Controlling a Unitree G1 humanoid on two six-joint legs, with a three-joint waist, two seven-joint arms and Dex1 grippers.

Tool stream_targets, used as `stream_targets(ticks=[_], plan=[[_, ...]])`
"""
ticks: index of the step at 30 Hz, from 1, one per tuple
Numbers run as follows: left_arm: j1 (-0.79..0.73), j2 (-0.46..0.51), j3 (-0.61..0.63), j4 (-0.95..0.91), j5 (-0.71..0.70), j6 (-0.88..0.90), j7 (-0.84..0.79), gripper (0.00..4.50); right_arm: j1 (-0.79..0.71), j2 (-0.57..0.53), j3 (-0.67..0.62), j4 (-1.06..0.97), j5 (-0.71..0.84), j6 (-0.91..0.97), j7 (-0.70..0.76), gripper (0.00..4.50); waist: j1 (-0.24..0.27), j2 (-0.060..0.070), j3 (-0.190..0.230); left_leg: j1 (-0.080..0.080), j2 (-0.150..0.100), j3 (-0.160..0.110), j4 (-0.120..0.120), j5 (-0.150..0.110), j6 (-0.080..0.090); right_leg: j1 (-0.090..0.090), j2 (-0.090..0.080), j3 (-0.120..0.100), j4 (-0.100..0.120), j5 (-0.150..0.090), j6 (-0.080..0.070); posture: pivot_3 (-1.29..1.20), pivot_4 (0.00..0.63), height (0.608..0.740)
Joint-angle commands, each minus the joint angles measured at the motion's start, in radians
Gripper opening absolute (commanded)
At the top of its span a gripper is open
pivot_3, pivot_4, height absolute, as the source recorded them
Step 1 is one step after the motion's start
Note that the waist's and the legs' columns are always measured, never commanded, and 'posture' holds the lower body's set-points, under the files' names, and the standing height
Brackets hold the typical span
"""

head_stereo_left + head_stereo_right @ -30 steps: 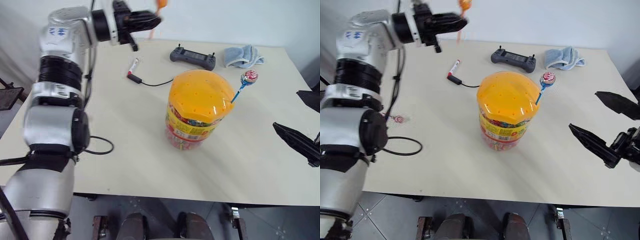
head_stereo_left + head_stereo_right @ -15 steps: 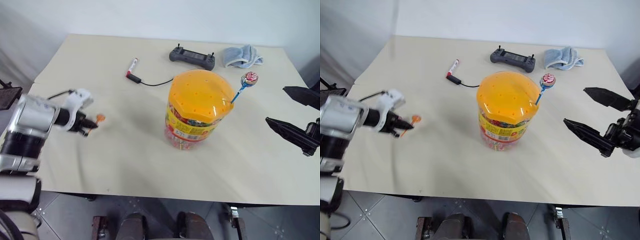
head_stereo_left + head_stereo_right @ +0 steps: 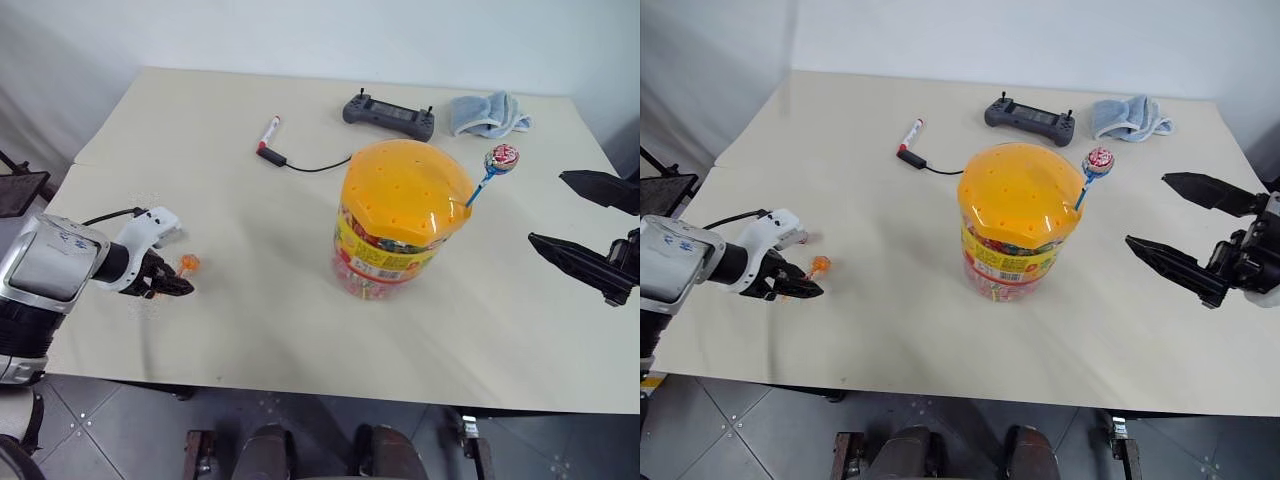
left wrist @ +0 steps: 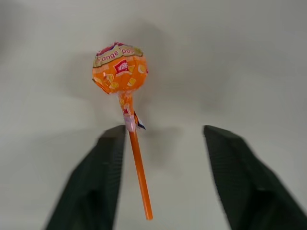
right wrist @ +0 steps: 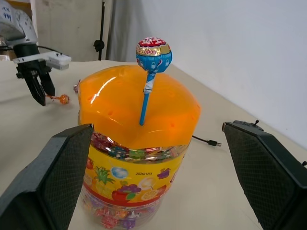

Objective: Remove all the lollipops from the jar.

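From my remote station I am seeing a beige table [image 3: 250,330] carrying bystanders. A black handheld controller [image 3: 388,111] is sitting near its far edge, a crumpled blue cloth [image 3: 487,113] lying just beside the controller, a red-and-white marker pen [image 3: 267,132] resting nearer the controller's other side, a black cable [image 3: 315,168] trailing close by.

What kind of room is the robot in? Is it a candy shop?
Probably not a shop. It looks more like a test room or lab: a plain table against bare walls, a handheld controller and a marker lying by a cable, and just one candy jar.
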Motion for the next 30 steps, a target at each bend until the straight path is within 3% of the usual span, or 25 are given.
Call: stream_targets(ticks=[1,3,8,11,12,14,24,30], plan=[[-0.042,0.038,0.069,-0.064,-0.052,-0.011,-0.019,3.85,-0.008,-0.022,-0.031,-0.003,0.002,-0.001,0.014,4.50,0.002,0.000,0.000,0.000,0.000,0.000,0.000,0.000,0.000,0.000,0.000,0.000,0.000,0.000,0.000,0.00,0.150,0.740],[-0.064,0.041,0.103,-0.069,-0.081,-0.024,-0.026,4.49,-0.011,-0.025,-0.038,-0.003,-0.001,0.000,0.011,4.50,0.003,0.000,0.000,0.000,0.000,0.000,0.000,0.000,0.000,0.000,0.000,0.000,0.000,0.000,0.000,0.00,0.150,0.740],[-0.101,0.018,0.209,-0.029,-0.144,-0.110,-0.019,4.49,0.005,-0.028,-0.063,-0.040,0.019,0.040,-0.036,4.50,0.000,0.000,0.000,0.000,0.000,0.000,0.000,0.000,0.000,0.000,0.000,0.000,0.000,0.000,0.000,0.00,0.150,0.740],[-0.101,-0.088,0.341,0.012,-0.203,-0.256,0.026,4.49,0.025,-0.017,-0.053,-0.073,0.005,0.063,-0.075,4.50,0.003,0.000,0.000,0.000,0.000,0.000,0.000,0.000,0.000,0.000,0.000,0.000,0.000,0.000,0.000,0.00,0.150,0.740],[-0.096,-0.180,0.434,0.035,-0.260,-0.397,0.025,4.49,0.023,-0.008,-0.036,-0.093,0.002,0.079,-0.120,4.50,0.004,0.000,0.000,0.000,0.000,0.000,0.000,0.000,0.000,0.000,0.000,0.000,0.000,0.000,0.000,0.00,0.150,0.740],[-0.058,-0.264,0.514,0.064,-0.342,-0.581,-0.088,4.49,0.000,0.006,-0.005,-0.121,0.018,0.105,-0.190,4.50,0.007,0.001,0.000,0.000,0.000,0.000,0.001,0.000,0.000,0.000,-0.001,0.000,0.001,0.000,0.000,0.00,0.150,0.740],[-0.085,-0.366,0.475,0.198,-0.483,-0.736,-0.330,4.49,-0.130,0.073,0.149,-0.219,0.068,0.157,-0.387,4.50,-0.011,0.001,0.000,0.000,0.000,0.000,0.001,0.000,0.000,0.000,0.000,-0.002,0.001,0.000,0.000,0.00,0.150,0.740],[-0.107,-0.353,0.426,0.205,-0.480,-0.724,-0.369,4.49,-0.212,0.090,0.242,-0.217,0.044,0.171,-0.436,4.50,-0.013,0.001,0.000,0.000,0.000,-0.001,0.000,0.000,0.000,0.000,0.000,-0.002,0.001,0.000,0.000,0.00,0.150,0.740]])
